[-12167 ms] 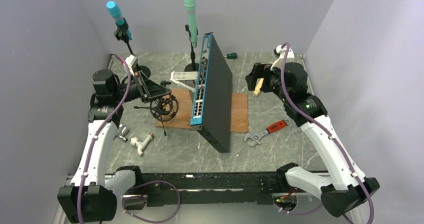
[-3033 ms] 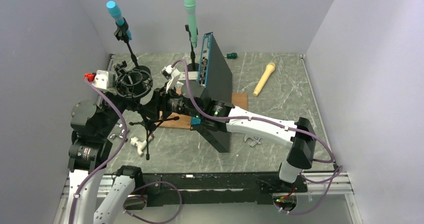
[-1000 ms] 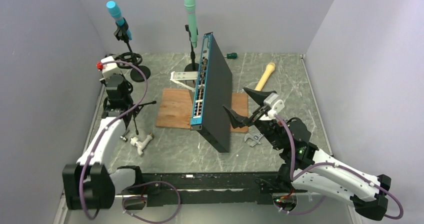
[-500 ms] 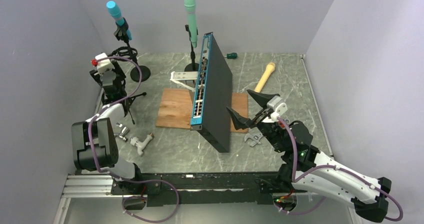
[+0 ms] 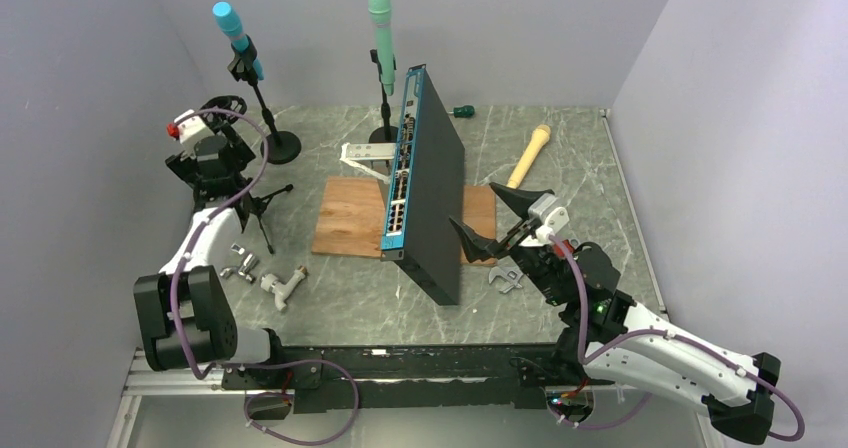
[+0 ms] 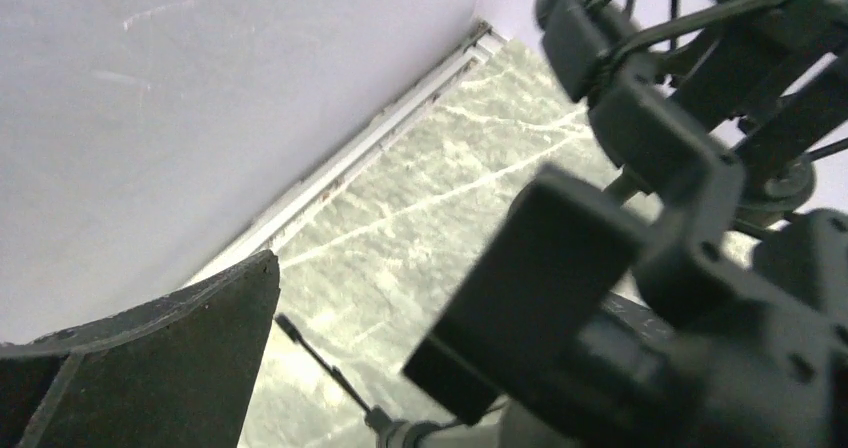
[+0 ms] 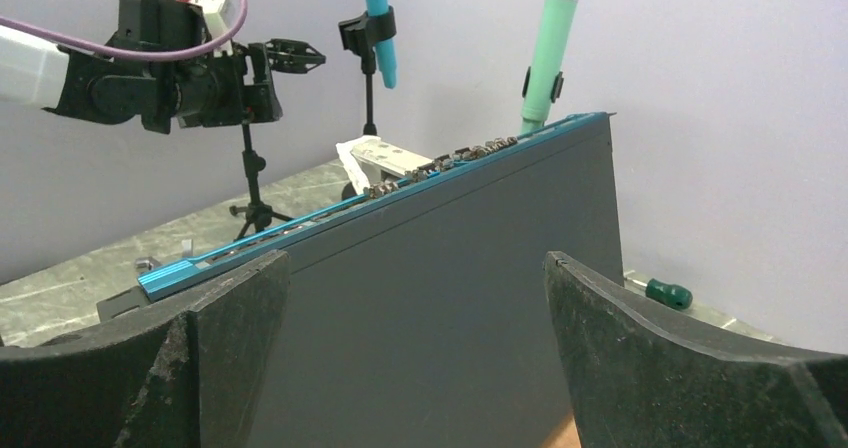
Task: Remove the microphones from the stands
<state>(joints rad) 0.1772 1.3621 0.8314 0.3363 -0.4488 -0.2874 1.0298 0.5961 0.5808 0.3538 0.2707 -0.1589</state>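
Note:
The yellow microphone (image 5: 528, 156) lies loose on the table at the back right, apart from both grippers. Its black tripod stand (image 5: 256, 202) stands upright at the left, with an empty ring-shaped shock mount (image 5: 225, 105) on top. My left gripper (image 5: 230, 138) is open around the stand's upper part; in the left wrist view the mount (image 6: 640, 138) fills the right side and hides one finger of the left gripper (image 6: 415, 268). My right gripper (image 5: 478, 208) hangs open and empty beside the network switch; seen from the right wrist, the right gripper (image 7: 415, 258) faces it.
A tall black network switch (image 5: 430, 198) stands on edge on a wooden board (image 5: 345, 218). A blue microphone (image 5: 235, 28) and a green one (image 5: 380, 23) sit on stands at the back. A wrench (image 5: 510, 273), white pipe fitting (image 5: 283, 283) and green screwdriver (image 5: 462, 111) lie about.
My left gripper has opened and let go of the tripod stand, which now stands on its own legs. The right arm has moved and turned.

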